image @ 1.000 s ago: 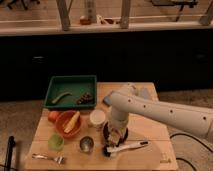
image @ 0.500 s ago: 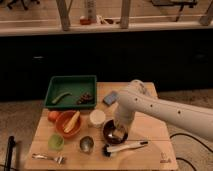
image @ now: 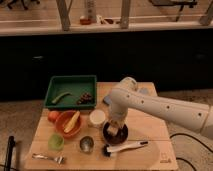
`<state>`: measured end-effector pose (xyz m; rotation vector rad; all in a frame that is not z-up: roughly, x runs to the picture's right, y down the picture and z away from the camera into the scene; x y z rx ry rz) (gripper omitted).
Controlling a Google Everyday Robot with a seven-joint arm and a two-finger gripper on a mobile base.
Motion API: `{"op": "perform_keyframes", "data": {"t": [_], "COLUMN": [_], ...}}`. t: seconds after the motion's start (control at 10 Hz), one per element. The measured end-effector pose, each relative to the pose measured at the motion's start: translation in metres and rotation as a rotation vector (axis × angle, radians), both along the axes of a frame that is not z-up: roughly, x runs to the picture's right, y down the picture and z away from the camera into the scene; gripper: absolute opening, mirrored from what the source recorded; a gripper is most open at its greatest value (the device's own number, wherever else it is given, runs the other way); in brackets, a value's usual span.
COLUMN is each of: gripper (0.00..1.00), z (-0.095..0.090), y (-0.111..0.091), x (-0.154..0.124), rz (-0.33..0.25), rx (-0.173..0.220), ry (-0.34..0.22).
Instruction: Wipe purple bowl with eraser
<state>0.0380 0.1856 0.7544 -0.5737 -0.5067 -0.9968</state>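
The purple bowl (image: 122, 136) stands on the wooden table near the front, right of the steel cup. My gripper (image: 115, 128) reaches down into the bowl from above, at the end of the white arm that comes in from the right. It is shut on the eraser (image: 114, 131), a small tan block that rests against the bowl's inside. The arm hides the back of the bowl.
A white-handled brush (image: 126, 147) lies just in front of the bowl. To the left are a steel cup (image: 86, 144), a white cup (image: 97, 118), an orange bowl (image: 67, 124) with food, a green cup (image: 56, 142) and a fork (image: 47, 158). A green tray (image: 71, 91) is behind, and a blue sponge (image: 105, 100) is by the arm.
The arm's wrist has moved a little. The gripper has stayed in the purple bowl, and the eraser has shifted slightly inside it.
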Motion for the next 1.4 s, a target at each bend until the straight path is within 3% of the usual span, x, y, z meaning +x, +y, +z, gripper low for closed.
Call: {"op": "perform_keyframes", "data": {"t": [0.3,0.7,1.0,1.4], "gripper": [0.0,0.0,0.0,0.0], "z": [-0.018,-0.044,-0.04,-0.014], "y": [0.027,0.044,0.036,0.011], "x": [-0.015,0.003,0.041,0.051], "rz": [-0.052,-0.079,-0.052,-0.019], "rx": [-0.034,-0.047,-0.039,-0.02], "ry": [-0.051,-0.052,0.013,0.051]}}
